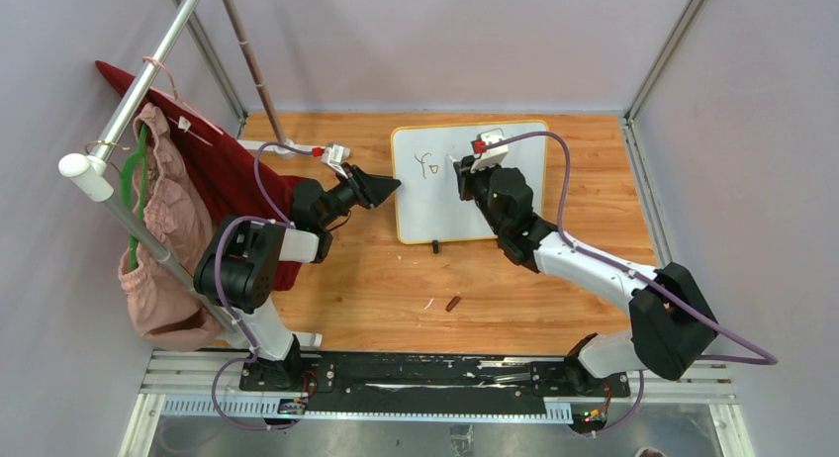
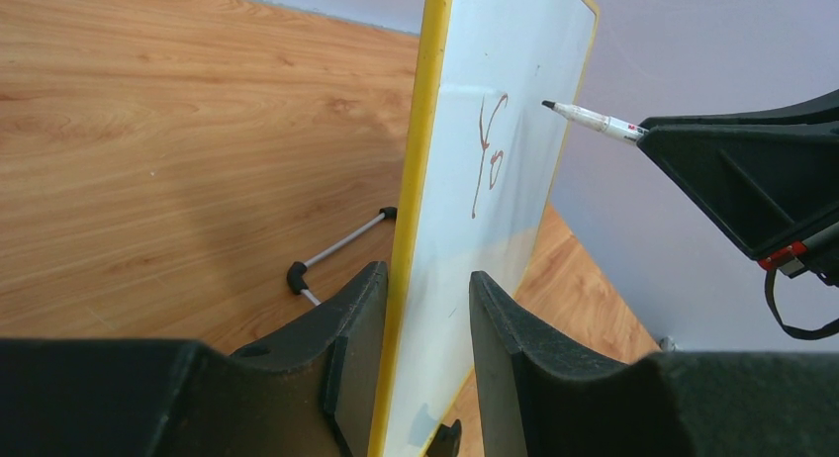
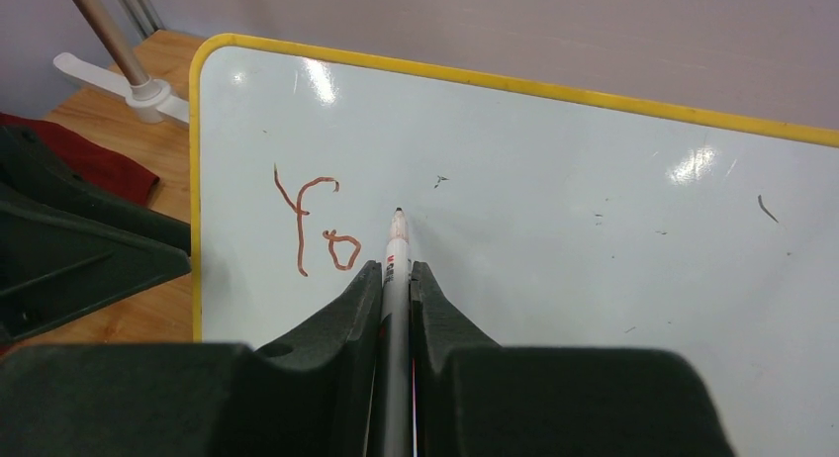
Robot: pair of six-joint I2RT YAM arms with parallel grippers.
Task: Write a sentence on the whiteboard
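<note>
The whiteboard [image 1: 425, 208] [image 2: 524, 215] [image 3: 594, 239] with its yellow rim stands tilted on the wooden table. Reddish-brown letters "Yo" [image 1: 427, 164] [image 2: 489, 150] [image 3: 317, 229] are all I see of the sentence, near the upper left corner. My left gripper [image 1: 394, 187] [image 2: 427, 271] straddles the board's left edge, with one pad behind the rim and one on the face. My right gripper [image 1: 463, 170] [image 3: 397, 266] is shut on a white marker [image 2: 599, 123] [image 3: 396, 247]. The marker's dark tip sits at the board's face just right of the "o"; contact is unclear.
A clothes rack with a pink garment [image 1: 158, 229] and a red cloth [image 1: 237, 170] fills the left side, its white foot [image 1: 297, 147] near the board. A brown cap [image 1: 453, 303] lies on the table in front. The board's wire leg [image 2: 341, 244] props it from behind.
</note>
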